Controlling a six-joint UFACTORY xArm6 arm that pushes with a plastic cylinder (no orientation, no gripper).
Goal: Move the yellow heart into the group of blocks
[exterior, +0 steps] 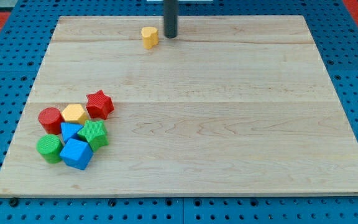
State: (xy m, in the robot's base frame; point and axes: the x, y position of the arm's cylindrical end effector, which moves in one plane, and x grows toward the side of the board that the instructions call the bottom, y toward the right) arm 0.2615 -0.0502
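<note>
Risk: the yellow heart (149, 37) sits near the board's (229, 124) top edge, well apart from the cluster at lower left. My tip (170, 36), bare rod holding nothing, stands just right of it; an off-centre shove could spin it away. Path clear. Nearest cluster member: red star (99, 104).

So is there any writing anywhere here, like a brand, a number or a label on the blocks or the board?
None: no text, number or sign can be read in the camera view.
The blocks, such as the yellow heart, are plain.
The wooden board and my tip, just to the heart's right, carry no markings.
</note>
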